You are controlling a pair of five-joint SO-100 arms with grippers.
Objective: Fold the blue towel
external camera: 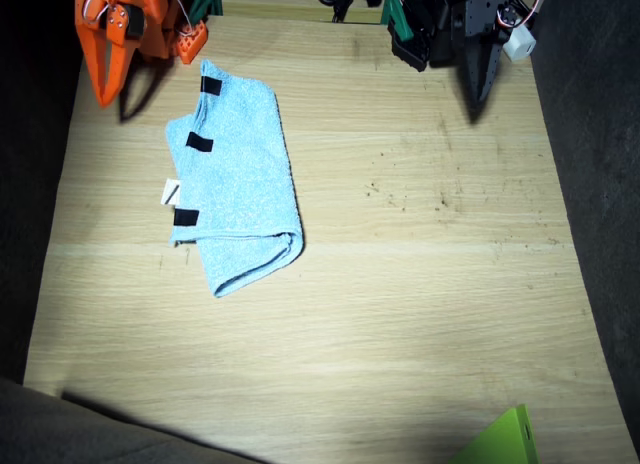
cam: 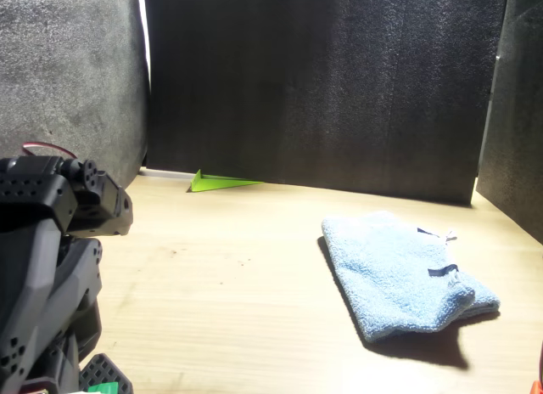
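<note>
Fixed view gives us the clearest account: the light sky-blue rectangular terry towel (external camera: 240,179) lies on the pale wooden table (external camera: 420,314), towards the right arm's side, already doubled over on itself. Three small black tape strips (external camera: 199,142) line up along its open edge, with a small white tag (external camera: 171,192) poking out just beside them, and the rounded fold runs down the opposite long side. One short end looks looser, its layers gaping a little near the corner.

We see the orange right hand (external camera: 108,84) hanging just beyond the towel's far corner, not touching it, its pointed fingers spread apart and holding nothing. The black left hand (external camera: 480,89) hangs well apart from the towel, and we cannot tell from either view whether it is apart or together. Front view shows the black left arm (cam: 47,267) close to the camera and the towel (cam: 399,279) lying flat with a thick folded edge.

We judge that one fold is done and that both arms stand clear, so the task is either finished or waiting on a second fold. If another fold is wanted, the next move calls for a grip on a short end through both layers, carried over to meet the other end. A small green wedge-shaped piece (external camera: 505,439) sits at the table's edge, away from the work.
</note>
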